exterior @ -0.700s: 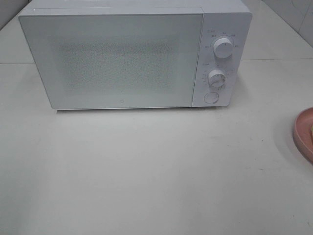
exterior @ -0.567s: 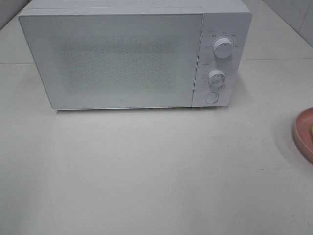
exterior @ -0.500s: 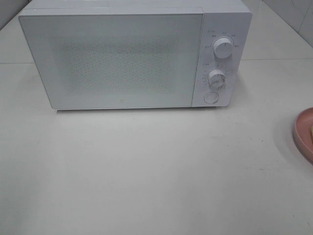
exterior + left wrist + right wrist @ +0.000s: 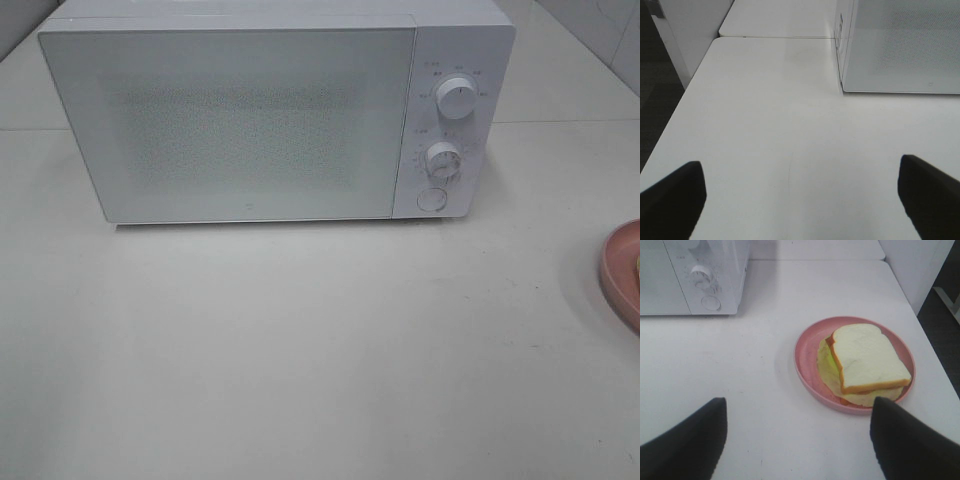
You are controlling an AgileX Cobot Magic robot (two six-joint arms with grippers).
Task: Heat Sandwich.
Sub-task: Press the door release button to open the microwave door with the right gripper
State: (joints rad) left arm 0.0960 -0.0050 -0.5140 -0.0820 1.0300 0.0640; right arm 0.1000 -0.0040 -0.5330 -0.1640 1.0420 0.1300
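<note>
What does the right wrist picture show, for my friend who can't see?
A white-bread sandwich with green leafy filling lies on a round pink plate on a white table. A white microwave oven stands farther off. The right gripper has its black fingers open, holding nothing.

Dark, plain hardware
The left gripper and right gripper are broad, matte black, with blunt rounded tips.

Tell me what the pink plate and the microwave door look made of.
Pink plate: likely plastic or melamine, matte, even colour, soft rim sheen. Microwave door: seemingly smooth white glass or plastic, with a fine dotted screen.
</note>
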